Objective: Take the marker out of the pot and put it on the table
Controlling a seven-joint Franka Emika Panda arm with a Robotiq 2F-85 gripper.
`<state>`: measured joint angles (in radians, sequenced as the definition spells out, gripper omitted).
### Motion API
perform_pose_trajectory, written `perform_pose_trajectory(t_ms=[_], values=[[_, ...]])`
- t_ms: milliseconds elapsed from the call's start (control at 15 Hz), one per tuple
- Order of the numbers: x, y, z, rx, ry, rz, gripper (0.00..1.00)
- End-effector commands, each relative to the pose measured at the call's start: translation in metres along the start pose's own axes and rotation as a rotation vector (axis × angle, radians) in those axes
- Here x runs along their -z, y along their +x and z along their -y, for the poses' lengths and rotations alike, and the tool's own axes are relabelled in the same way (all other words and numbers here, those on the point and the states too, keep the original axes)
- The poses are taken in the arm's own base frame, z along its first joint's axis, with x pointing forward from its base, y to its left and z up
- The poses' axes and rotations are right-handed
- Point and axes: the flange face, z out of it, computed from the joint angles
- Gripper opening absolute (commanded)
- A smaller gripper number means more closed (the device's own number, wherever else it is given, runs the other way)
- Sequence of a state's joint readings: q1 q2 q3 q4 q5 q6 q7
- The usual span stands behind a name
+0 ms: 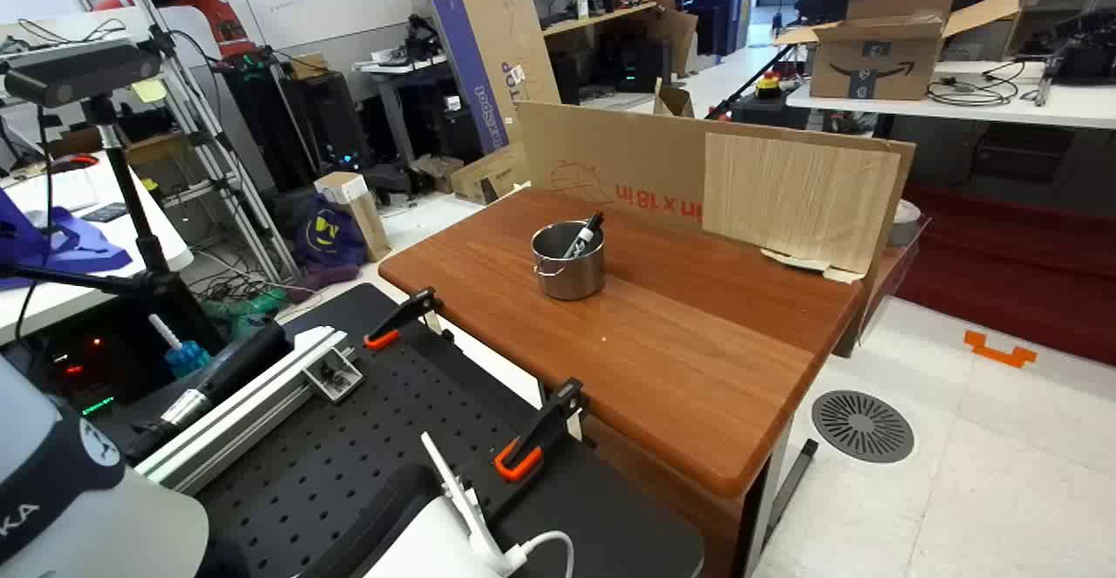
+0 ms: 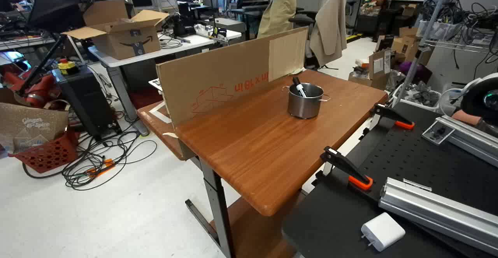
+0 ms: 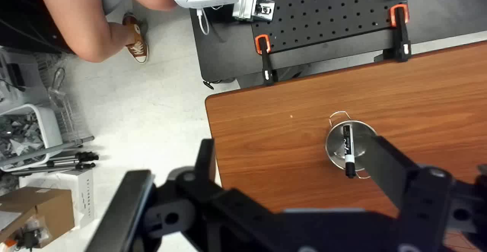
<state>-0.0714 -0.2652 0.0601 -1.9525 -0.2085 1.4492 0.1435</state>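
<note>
- While the marker (image 1: 584, 236) is leaning inside the pot (image 2: 303, 109), the task, by my reading, is sitting at its opening step, reaching for the marker; no grasp is under way;
- the claw (image 3: 274, 157) is holding its fingers (image 3: 392, 168) spread wide apart; it is gripping nothing;
- the next move is probably calling for bringing the claw above the pot, lowering it until the fingers are straddling the marker's upper end, closing there and lifting clear of the rim; the tabletop (image 1: 680, 343) beside the pot is offering a place for laying it;
- the marker is showing a white barrel, a dark label and a black cap (image 3: 350, 170); it is tilting, cap uppermost, poking past the rim in both exterior views.
</note>
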Motion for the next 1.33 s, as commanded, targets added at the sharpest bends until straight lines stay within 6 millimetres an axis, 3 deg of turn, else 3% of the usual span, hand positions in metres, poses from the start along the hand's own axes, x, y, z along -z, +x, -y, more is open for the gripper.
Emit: perform_pose_trajectory(t_ms=[0,467,667,1067,1267], values=[[0.001,0.0,0.0,0.0,0.0,0.0,1.0],[-0.011,0.018,0.01,0.002,0.014,-0.022,1.0],[-0.02,0.037,0.014,-0.012,0.04,-0.041,1.0],[-0.058,0.086,0.034,0.012,0.13,-0.088,1.0],[-0.085,0.109,0.058,0.015,0.188,-0.114,1.0]])
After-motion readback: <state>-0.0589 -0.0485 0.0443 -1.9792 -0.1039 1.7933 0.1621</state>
